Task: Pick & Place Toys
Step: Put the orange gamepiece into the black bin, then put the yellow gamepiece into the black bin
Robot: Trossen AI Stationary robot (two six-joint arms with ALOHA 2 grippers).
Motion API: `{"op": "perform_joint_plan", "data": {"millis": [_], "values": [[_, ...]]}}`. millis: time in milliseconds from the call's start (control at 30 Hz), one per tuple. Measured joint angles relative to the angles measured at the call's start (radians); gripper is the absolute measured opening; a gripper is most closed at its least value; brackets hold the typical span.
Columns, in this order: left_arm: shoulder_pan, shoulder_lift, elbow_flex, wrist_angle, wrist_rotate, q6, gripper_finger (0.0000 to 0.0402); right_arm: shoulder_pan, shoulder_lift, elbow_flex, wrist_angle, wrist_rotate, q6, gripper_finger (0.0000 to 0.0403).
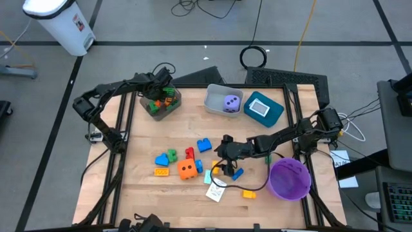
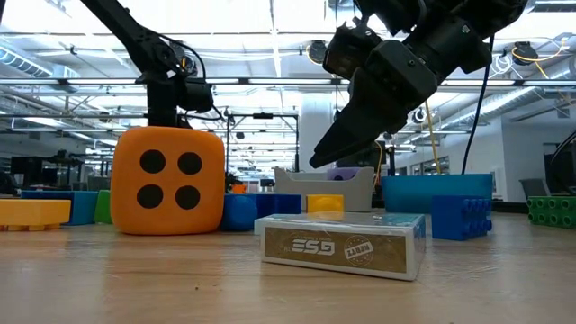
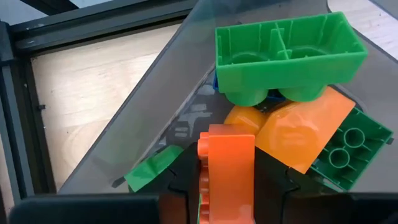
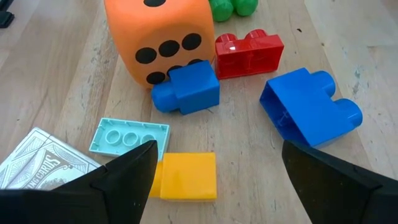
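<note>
My left gripper (image 1: 162,91) stands over the clear bin (image 1: 172,109) at the table's far left, shut on an orange block (image 3: 227,163). The bin holds several green blocks (image 3: 287,51) and another orange block (image 3: 298,132). My right gripper (image 4: 217,149) hangs open near the table's middle, just above a yellow block (image 4: 186,175). A pale teal plate (image 4: 130,138), a card box (image 4: 43,165), small and large blue blocks (image 4: 186,90), a red block (image 4: 249,55) and the orange die (image 4: 158,37) lie on the wood around it. My left gripper pinches the orange block by its two opposite sides (image 3: 206,177), one finger on each. The fingers point steeply down into the bin. The block stands on end between them, above the pile; whether its lower end rests on the other blocks is hidden.
A grey bin (image 1: 215,108) with the purple die (image 1: 230,102) and a teal bin (image 1: 262,108) stand at the far edge. The purple bowl (image 1: 290,178) stands near the right front. More toys (image 1: 166,158) and a card (image 1: 216,191) lie at the middle.
</note>
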State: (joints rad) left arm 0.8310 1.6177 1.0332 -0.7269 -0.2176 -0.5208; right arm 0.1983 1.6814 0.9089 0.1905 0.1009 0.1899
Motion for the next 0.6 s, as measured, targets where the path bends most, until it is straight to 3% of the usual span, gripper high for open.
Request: {"op": "perform_joint_plan", "data": {"millis": [100,267,400,600], "values": [[0.0,0.0,0.0,0.001,0.0,-0.008,0.0116,0.0,0.0,0.0,0.0,0.0,-0.001,0.0334],[0.0,0.0,0.0,0.003,0.009,-0.008,0.0215,0.0,0.0,0.0,0.0,0.0,-0.024,0.0334],[0.0,-0.018,0.0,0.003,0.054,0.019,0.0272,0.0,0.0,0.0,0.001,0.0,-0.062,0.0334],[-0.002,-0.127,0.0,0.012,0.119,0.116,0.0304,0.0,-0.014,0.0,0.019,0.0,-0.177,0.0334]]}}
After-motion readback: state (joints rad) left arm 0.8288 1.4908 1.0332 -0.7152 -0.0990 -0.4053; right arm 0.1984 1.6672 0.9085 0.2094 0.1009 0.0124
